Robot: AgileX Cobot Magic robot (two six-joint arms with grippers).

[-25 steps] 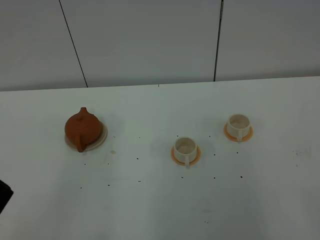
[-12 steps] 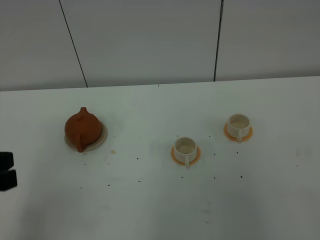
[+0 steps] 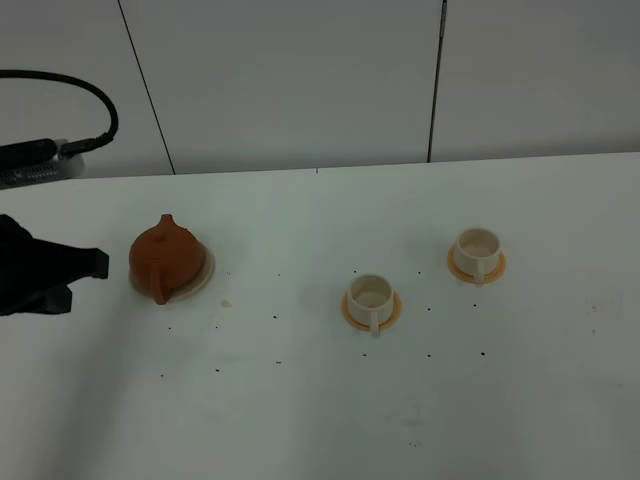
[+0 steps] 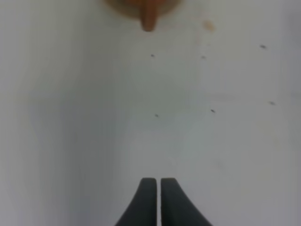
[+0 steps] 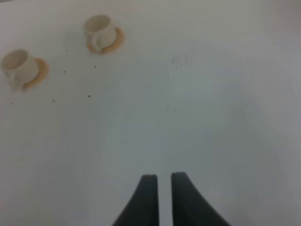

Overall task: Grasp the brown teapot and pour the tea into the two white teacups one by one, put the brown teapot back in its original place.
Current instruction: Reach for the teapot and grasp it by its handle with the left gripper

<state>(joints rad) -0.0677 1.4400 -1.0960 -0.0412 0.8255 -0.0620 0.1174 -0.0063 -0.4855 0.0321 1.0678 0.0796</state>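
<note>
My left gripper (image 3: pixel 85 265), its jaws a narrow slit apart and holding nothing, is just left of the brown teapot (image 3: pixel 165 257) on its cream plate (image 3: pixel 205 275); the handle points toward me, path clear. Well right of the teapot stand the near cup (image 3: pixel 370 294) and far cup (image 3: pixel 476 246). My right gripper (image 5: pixel 163 181), slightly parted, empty, lies nearer me than they do.

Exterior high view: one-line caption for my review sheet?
Left pincer nears the brown teapot on its cream plate; two white teacups wait on orange saucers.

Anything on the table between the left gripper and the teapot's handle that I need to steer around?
No. In the left wrist view, only bare white table with a few dark specks lies between the left gripper and the brown teapot.
</note>
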